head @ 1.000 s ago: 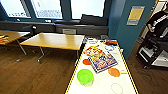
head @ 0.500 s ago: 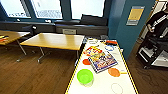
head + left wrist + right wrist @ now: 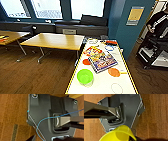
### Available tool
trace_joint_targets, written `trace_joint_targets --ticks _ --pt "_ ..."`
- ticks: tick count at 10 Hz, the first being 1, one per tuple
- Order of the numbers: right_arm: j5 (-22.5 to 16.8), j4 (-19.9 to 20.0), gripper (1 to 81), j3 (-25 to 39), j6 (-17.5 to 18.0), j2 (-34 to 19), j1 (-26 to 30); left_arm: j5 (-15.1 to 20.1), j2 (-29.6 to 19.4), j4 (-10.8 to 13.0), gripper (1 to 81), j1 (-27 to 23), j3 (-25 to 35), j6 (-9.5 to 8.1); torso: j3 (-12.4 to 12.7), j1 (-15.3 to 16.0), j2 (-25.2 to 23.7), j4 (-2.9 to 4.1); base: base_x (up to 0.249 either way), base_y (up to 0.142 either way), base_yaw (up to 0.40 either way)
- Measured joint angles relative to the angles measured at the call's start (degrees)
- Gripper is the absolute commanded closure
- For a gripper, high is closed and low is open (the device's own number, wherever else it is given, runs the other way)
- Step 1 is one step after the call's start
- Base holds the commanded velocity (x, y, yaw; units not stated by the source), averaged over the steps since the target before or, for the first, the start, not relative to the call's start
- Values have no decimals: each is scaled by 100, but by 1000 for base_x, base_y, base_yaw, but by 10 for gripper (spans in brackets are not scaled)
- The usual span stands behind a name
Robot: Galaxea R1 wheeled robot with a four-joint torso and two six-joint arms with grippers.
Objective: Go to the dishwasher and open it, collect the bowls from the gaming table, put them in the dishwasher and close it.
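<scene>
The gaming table [image 3: 125, 82], white-topped with a yellow rim, runs away from me at lower right in the head view. A lime green bowl [image 3: 85, 77] stands upright near its left rim, at the near end. Beyond the bowl lie flat orange discs [image 3: 114, 72] and colourful printed boards [image 3: 103, 61]. In the right wrist view a yellow bowl [image 3: 119, 134] hangs above the wooden floor and my dark base, with my right gripper [image 3: 130, 138] shut on its rim. The left wrist view looks down on my base and a blue cable [image 3: 41, 122]. The dishwasher is out of view.
A wood-topped table [image 3: 53, 40] stands left of the gaming table, with another [image 3: 11, 35] further left. Brown wooden floor lies between them and me. A teal wall [image 3: 130, 35] borders the table's right side. A person with a dark rig [image 3: 156, 40] stands at far right.
The whole head view is unchanged: the gaming table and green bowl sit where they were, so the camera has not moved. Nothing on the table has moved.
</scene>
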Motion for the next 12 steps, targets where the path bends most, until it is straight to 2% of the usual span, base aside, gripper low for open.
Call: trace_joint_targets --ticks 5,9,12 --pt "18 -57 811 -304 -5 240 5 -302 -1246 -16 10 -33 1456 -18 0 0 -2 0 0 0 0" --pt "20 -112 811 -325 -5 288 33 -503 -2400 -40 10 -229 3029 -93 0 -2 -2 0 0 0 0" --pt "18 -123 811 -347 -5 288 33 -549 -3302 -41 10 -605 4214 -132 0 -2 -2 0 0 0 0"
